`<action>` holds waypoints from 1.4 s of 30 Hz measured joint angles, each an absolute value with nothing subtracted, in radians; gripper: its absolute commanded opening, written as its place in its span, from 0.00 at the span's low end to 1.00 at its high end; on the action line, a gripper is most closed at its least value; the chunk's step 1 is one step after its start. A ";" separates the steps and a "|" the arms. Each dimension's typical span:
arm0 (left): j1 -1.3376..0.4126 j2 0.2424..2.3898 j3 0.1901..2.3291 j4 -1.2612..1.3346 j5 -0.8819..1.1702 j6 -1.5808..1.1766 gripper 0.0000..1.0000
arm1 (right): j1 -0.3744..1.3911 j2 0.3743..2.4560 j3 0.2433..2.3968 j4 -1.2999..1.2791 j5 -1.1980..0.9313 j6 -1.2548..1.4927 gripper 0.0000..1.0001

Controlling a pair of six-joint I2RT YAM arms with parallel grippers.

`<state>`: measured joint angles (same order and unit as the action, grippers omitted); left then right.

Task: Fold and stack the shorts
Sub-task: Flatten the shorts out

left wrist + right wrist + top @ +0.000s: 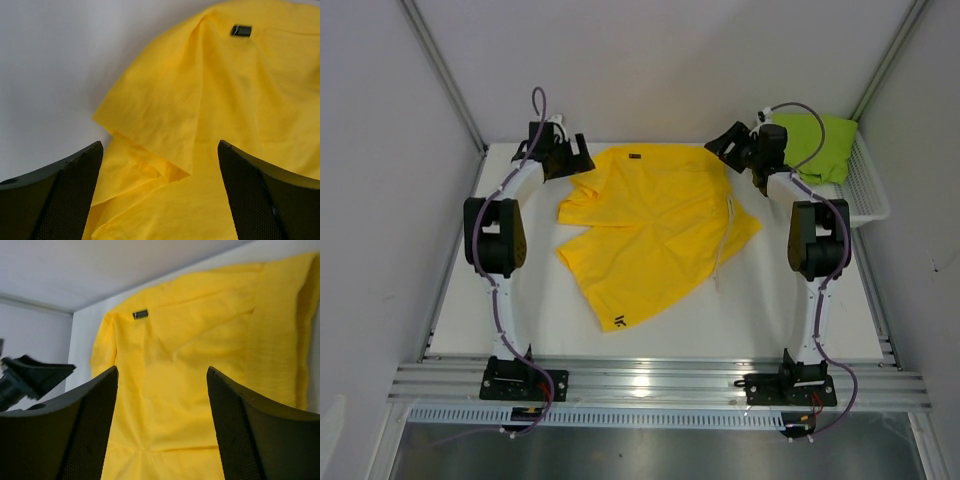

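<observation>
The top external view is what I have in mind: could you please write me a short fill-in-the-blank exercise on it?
1. The lime green shorts sit in the white mesh basket beside the ____ arm.
2. The left gripper and the right gripper both face the yellow shorts with jaws ____.
3. The number of pairs lying on the table is ____.
4. The drawstring on the yellow shorts is ____ in colour.

Missing words: right; open; one; white.

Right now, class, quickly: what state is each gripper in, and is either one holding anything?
Left gripper: open, holding nothing, fingers apart near the yellow shorts.
Right gripper: open, holding nothing.
</observation>
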<state>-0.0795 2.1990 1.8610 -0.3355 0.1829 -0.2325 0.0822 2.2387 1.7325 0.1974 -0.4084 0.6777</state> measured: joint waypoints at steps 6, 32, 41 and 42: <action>-0.002 2.200 1.683 -0.250 0.320 -0.381 0.91 | 0.157 2.141 1.500 0.286 -0.429 0.696 0.65; -0.012 2.204 1.585 0.044 0.461 -0.657 0.58 | 0.419 1.950 0.934 0.582 -0.369 0.732 0.48; -0.025 2.093 1.271 0.180 0.348 -0.756 0.70 | 0.491 1.814 0.807 0.634 -0.318 0.691 0.48; -0.027 2.090 1.268 0.186 0.342 -0.762 0.70 | 0.507 1.803 0.796 0.639 -0.308 0.682 0.48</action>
<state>-0.0265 2.0903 1.2682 0.1864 0.3424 -0.7620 0.5072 1.8030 0.7963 0.6388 -0.3084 0.6819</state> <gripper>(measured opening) 0.693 0.481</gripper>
